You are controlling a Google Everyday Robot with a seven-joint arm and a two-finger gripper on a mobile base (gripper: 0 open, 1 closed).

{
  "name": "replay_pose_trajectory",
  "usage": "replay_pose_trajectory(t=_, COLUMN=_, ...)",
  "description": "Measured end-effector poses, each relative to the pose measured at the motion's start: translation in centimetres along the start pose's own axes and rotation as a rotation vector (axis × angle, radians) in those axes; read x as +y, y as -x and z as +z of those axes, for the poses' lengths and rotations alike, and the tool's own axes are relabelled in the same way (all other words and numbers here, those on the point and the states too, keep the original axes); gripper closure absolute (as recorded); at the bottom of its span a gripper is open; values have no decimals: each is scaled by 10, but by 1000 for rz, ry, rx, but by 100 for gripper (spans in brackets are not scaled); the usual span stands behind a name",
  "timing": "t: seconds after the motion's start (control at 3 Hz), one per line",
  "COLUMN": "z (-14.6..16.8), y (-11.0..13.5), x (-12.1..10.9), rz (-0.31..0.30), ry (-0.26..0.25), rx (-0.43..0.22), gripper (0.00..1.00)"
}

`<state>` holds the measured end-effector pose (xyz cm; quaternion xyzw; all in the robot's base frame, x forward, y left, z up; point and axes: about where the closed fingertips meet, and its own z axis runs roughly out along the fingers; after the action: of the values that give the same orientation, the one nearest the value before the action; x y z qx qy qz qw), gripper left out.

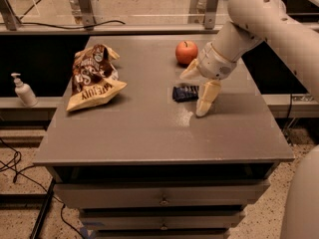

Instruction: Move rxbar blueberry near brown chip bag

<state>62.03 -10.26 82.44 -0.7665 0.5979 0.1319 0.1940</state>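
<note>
The rxbar blueberry (185,93), a small dark navy bar, lies flat on the grey table right of centre. The brown chip bag (92,77), wrinkled with a tan lower band, lies at the table's left rear, far from the bar. My gripper (194,94) hangs over the bar's right end. It is open and holds nothing. One pale finger (207,99) points down to the tabletop just in front of the bar's right part. The other finger (190,71) sticks out above the bar, toward the apple.
A red apple (186,52) sits behind the bar, near the table's rear. A white pump bottle (23,90) stands on a lower ledge to the left. The grey table (149,133) has drawers below. Cables lie on the floor at left.
</note>
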Motion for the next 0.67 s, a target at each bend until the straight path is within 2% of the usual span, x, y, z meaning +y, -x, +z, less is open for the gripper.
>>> replay_pose_trajectory(t=0.67, z=-1, y=-6, x=-1, rz=25, ry=12, rx=-1, gripper=63)
